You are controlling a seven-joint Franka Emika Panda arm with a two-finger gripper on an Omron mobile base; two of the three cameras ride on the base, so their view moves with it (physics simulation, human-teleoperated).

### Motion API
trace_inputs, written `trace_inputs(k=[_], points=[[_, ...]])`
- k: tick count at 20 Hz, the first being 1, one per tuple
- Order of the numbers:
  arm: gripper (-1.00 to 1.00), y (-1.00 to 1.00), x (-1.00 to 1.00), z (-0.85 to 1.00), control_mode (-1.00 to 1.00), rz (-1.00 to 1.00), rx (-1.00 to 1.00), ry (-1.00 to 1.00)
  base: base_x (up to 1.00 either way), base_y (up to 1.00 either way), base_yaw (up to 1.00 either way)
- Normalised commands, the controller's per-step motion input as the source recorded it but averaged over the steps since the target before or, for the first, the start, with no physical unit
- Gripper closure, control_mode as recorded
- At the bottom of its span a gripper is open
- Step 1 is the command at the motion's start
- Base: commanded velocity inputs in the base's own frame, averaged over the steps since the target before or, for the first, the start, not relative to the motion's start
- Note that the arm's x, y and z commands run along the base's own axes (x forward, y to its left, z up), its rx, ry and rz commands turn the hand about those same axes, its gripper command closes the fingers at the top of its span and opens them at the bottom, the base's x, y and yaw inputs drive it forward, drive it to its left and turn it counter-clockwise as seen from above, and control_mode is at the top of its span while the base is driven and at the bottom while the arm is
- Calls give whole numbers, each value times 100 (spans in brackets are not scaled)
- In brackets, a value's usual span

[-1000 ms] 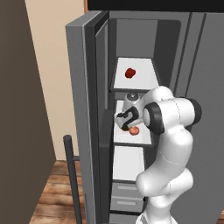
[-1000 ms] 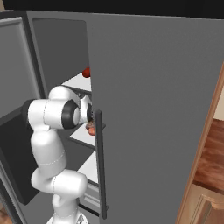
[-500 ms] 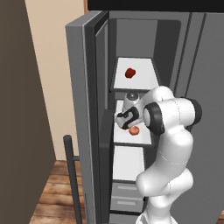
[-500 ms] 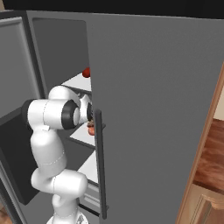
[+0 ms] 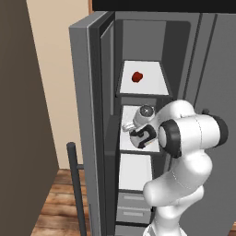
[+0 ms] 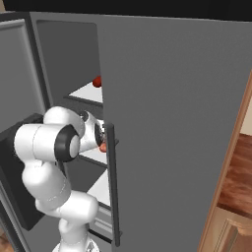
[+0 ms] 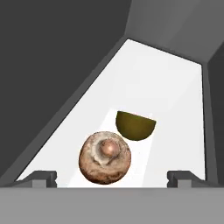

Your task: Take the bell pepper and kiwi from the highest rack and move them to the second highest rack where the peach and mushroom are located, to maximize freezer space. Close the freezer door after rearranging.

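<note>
The freezer door (image 5: 90, 120) was seen standing open at the left. The bell pepper (image 5: 137, 77) was left on the highest rack, so its move remained, as did the closing. On the second rack (image 7: 175, 100), the mushroom (image 7: 105, 157) and the kiwi (image 7: 135, 125) were seen just ahead of the tool (image 7: 112, 177), whose tips were spread wide and empty.

The white arm rises from its base, bends at a dark-jointed elbow and reaches forward and left. The gripper (image 7: 112, 177) faces away from the cameras with its jaws spread wide, the 2 dark fingertips (image 7: 41, 177) far apart, nothing held between them.
</note>
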Motion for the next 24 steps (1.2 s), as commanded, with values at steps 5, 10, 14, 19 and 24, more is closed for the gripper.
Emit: trace_inputs(k=[5, 10, 14, 19, 24], points=[[-100, 3, -62, 44, -100, 0, 7, 0, 0, 0, 0], [-100, 3, -59, 70, -100, 0, 19, 0, 0, 0, 0], [-100, 0, -46, 98, -100, -5, 30, 1, 0, 0, 0], [-100, 0, -43, 98, -100, -19, 22, 0, 0, 0, 0], [-100, 1, -42, 91, -100, -16, 10, 0, 0, 0, 0]])
